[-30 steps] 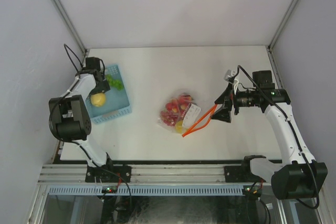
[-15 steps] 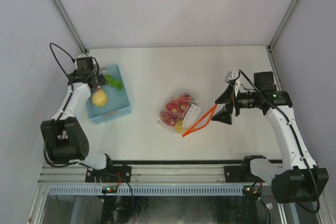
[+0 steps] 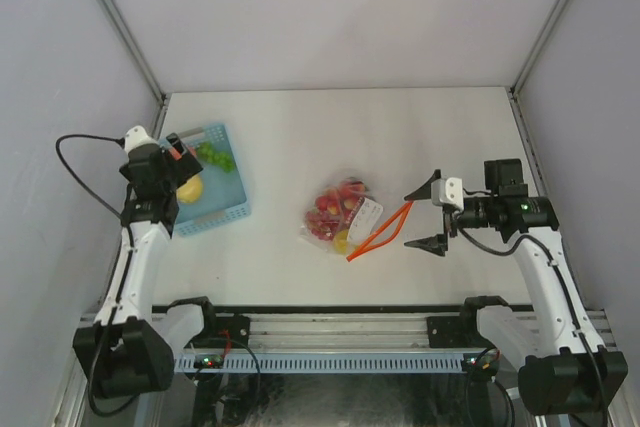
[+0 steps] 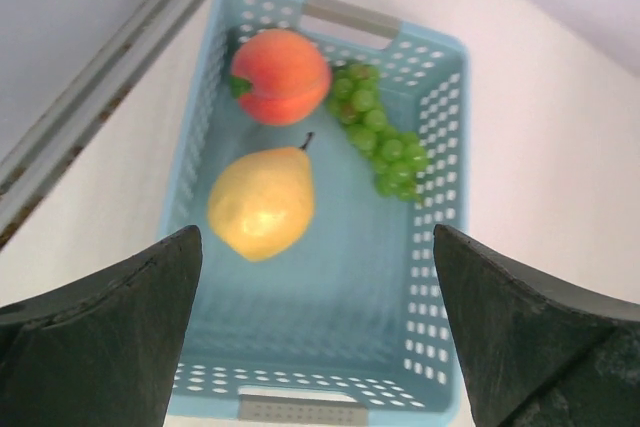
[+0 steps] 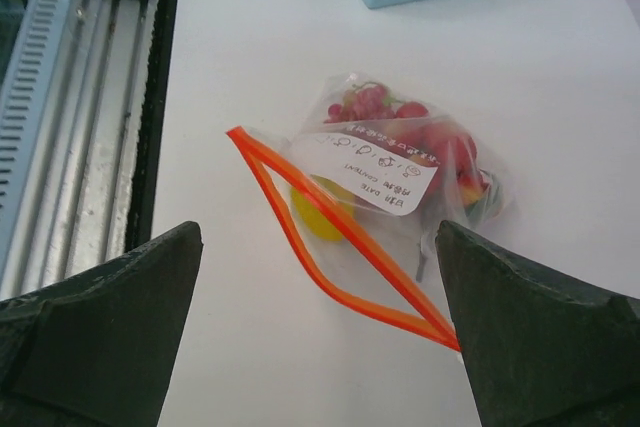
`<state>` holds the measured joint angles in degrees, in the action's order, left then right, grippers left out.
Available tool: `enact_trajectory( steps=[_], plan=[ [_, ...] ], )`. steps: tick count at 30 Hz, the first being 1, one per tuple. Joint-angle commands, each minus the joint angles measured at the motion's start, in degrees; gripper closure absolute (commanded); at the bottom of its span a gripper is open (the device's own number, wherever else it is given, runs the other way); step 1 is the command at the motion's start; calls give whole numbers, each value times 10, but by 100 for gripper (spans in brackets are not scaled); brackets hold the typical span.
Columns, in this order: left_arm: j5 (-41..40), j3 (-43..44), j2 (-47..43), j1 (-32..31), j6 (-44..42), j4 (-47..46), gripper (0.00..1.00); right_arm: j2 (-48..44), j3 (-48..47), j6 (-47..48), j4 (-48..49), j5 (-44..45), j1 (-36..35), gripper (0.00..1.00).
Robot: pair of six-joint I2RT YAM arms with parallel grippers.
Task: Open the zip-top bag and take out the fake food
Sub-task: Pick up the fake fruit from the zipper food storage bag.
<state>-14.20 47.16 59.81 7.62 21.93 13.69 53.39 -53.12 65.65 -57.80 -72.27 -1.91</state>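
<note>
The zip-top bag [image 3: 343, 213] lies mid-table, clear and crinkled, with a white label [image 5: 380, 172]. Its orange zip strip [image 5: 330, 247] gapes open toward my right gripper [image 3: 413, 219], which stands open just right of the mouth without touching it. In the right wrist view the strip lies between that gripper's [image 5: 320, 237] fingertips. Fake food fills the bag: red pieces [image 5: 430, 137] and a yellow one [image 5: 318, 215]. My left gripper [image 3: 178, 172] hovers open and empty over the blue basket [image 3: 228, 210]. A yellow pear [image 4: 262, 202], a peach [image 4: 280, 75] and green grapes [image 4: 385, 137] lie in that basket.
The basket [image 4: 350, 19] sits at the table's left edge beside a metal frame post [image 4: 100, 77]. An aluminium rail [image 5: 60, 97] runs along the near edge. Grey walls close in the back and both sides.
My left arm has pulled back toward the near left, away from the pear, which stays in the basket. My right gripper has rolled and drawn back a little from the bag's mouth.
</note>
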Motion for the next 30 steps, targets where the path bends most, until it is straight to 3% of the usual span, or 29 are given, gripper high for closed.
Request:
enact_trajectory(
  steps=[1, 8, 15, 18, 24, 27, 30],
  plan=[
    [105, -34, -68, 4, 42, -77, 3, -2, 19, 208, -43, -2, -17, 3],
    [242, -89, -139, -8, 111, -112, 19, -1, 65, 244, -9, 82, -71, 24],
    [216, -135, -183, -114, 135, -114, 39, 1, 119, 233, 90, 154, -121, 65],
    [212, -153, -180, -161, 148, -124, 47, 10, 138, 218, 149, 181, -141, 78],
    [196, -186, -143, -260, 159, -169, 59, 30, 177, 181, 277, 231, -182, 90],
    [199, -202, -111, -308, 162, -209, 63, 33, 198, 164, 338, 253, -202, 93],
    [219, -208, -64, -343, 153, -243, 73, 38, 218, 153, 392, 272, -219, 93]
  ],
)
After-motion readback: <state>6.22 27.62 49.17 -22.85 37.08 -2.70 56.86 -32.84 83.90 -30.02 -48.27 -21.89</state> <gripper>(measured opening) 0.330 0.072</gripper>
